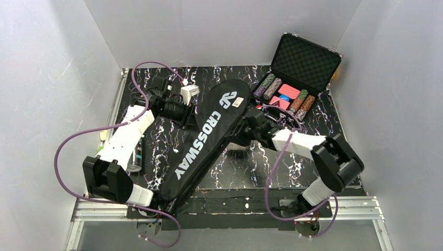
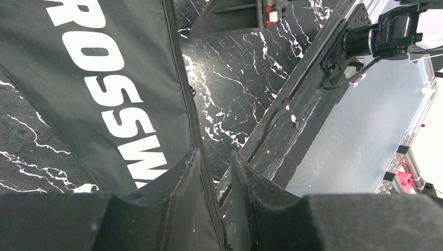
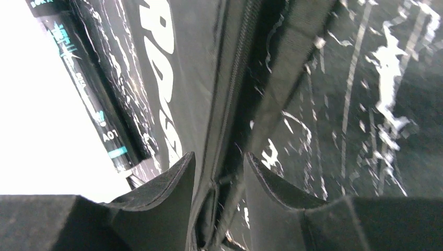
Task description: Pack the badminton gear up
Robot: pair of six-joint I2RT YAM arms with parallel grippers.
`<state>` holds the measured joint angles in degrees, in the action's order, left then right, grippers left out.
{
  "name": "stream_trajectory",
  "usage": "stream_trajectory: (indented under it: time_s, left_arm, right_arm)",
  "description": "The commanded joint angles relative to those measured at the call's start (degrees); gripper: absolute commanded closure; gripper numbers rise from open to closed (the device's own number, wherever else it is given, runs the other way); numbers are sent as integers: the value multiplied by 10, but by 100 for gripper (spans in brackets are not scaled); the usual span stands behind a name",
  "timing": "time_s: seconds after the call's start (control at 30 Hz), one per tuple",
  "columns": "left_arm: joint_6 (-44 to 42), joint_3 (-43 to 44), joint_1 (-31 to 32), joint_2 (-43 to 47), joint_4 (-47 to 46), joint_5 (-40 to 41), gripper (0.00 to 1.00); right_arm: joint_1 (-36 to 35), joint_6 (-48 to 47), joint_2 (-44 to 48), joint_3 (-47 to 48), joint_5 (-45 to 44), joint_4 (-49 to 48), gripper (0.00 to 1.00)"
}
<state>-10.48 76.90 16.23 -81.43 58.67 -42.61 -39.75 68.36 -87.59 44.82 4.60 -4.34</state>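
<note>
racket bag [image 1: 201,141] lies slantwise across the table [image 1: 318,130]; right gripper [image 3: 219,157], fingers parted astride its zip seam [image 3: 232,94], should close squarely there while left gripper [image 2: 214,156], fingers parted and empty, hovers above the bag

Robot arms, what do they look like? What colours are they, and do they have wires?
Both the left arm and right arm have chunky white shells with boxy black joints. A purple cable loops along each one. The left gripper and right gripper each have two matte black, tapered fingers.
</note>
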Motion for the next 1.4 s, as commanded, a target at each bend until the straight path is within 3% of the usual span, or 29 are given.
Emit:
stream_trajectory:
  time_s: [0.0, 0.2, 0.3, 0.4, 0.47, 0.5, 0.63, 0.83, 0.93, 1.0, 1.17, 1.37]
  left_arm:
    - [-12, 6, -3, 27, -1, 9, 73]
    - [-26, 12, -4, 32, 13, 20, 71]
    - [-35, 11, -4, 35, 17, 22, 65]
    - [-50, 14, -4, 34, 26, 28, 59]
    - [-62, 23, -4, 31, 34, 39, 58]
    - [-71, 29, -3, 30, 38, 42, 58]
    - [-95, 46, -4, 33, 44, 36, 58]
    - [-183, -18, -4, 46, 59, 2, 59]
    - [-215, -54, -4, 74, 57, -6, 59]
    - [-229, -59, -5, 106, 50, -16, 59]
    - [-276, -38, -13, 159, 53, -38, 59]
    - [-463, -59, -14, 235, 35, -59, 59]
  right_arm:
    - [3, 19, -65, 49, 15, -67, 53]
    - [3, 43, -129, 75, 35, -113, 53]
    - [1, 46, -145, 79, 44, -131, 58]
    - [1, 26, -137, 97, 45, -120, 77]
    - [1, -24, -122, 147, 37, -41, 94]
    - [1, -54, -115, 180, 32, 8, 99]
    - [2, -223, -121, 370, 7, 215, 99]
    - [14, -445, -260, 806, 22, 536, 99]
    - [19, -520, -325, 961, 37, 655, 99]
    - [17, -565, -326, 961, 40, 668, 99]
    - [2, -627, -229, 784, 18, 606, 99]
    - [-63, -680, -239, 749, -11, 656, 99]
